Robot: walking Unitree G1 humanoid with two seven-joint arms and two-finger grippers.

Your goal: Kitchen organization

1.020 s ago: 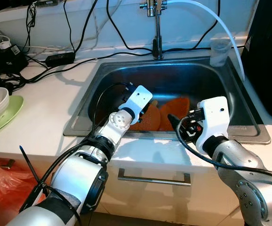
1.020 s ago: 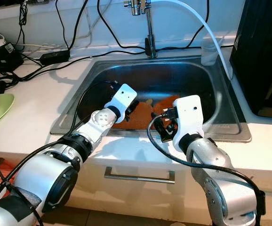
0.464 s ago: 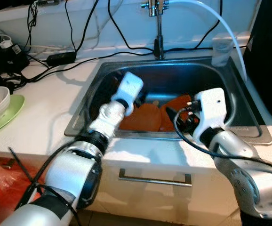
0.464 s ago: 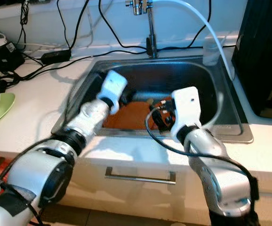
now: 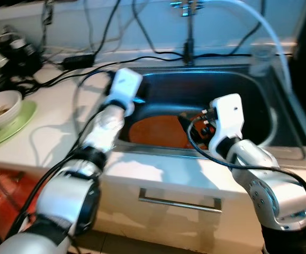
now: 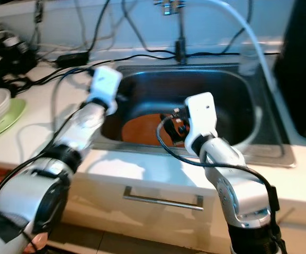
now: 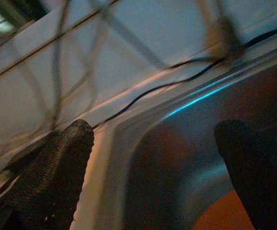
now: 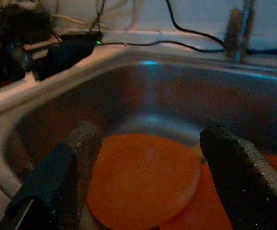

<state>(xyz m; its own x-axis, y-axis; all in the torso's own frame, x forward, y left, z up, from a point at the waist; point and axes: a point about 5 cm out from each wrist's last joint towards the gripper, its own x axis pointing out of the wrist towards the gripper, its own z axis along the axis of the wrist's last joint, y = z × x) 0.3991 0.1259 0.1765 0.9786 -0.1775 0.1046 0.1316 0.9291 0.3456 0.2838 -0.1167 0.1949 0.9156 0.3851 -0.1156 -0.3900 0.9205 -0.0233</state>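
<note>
Drawer front: nearest to me I see the white drawer with a metal bar handle [image 5: 179, 201], under the white table [image 5: 52, 132].
Right tool: my right tool [image 8: 143, 167] hangs over the near part of the sink, its two black fingers [image 8: 234, 163] spread wide and holding nothing.
Task's thing: the flat round orange plates [image 8: 143, 177] lie on the bottom of the stainless steel sink [image 5: 259, 114], directly under the right tool.
Count: I count two orange plates, one overlapping the other; one sink; one faucet.
Handling: I judge them light, stiff and thin, perhaps plastic. Lying flat on smooth metal, they will be slippery and hard to get under. I would take the upper one at its free edge, one finger above and one below.
Left tool: my left tool [image 7: 153, 158] is at the left rim of the sink, fingers apart and empty.
Far side: the chrome faucet [image 5: 187, 32] with a white hose, and black cables [image 5: 84, 61].
Left side: a white bowl [image 5: 2, 108] on a light green plate [image 5: 15, 127].
</note>
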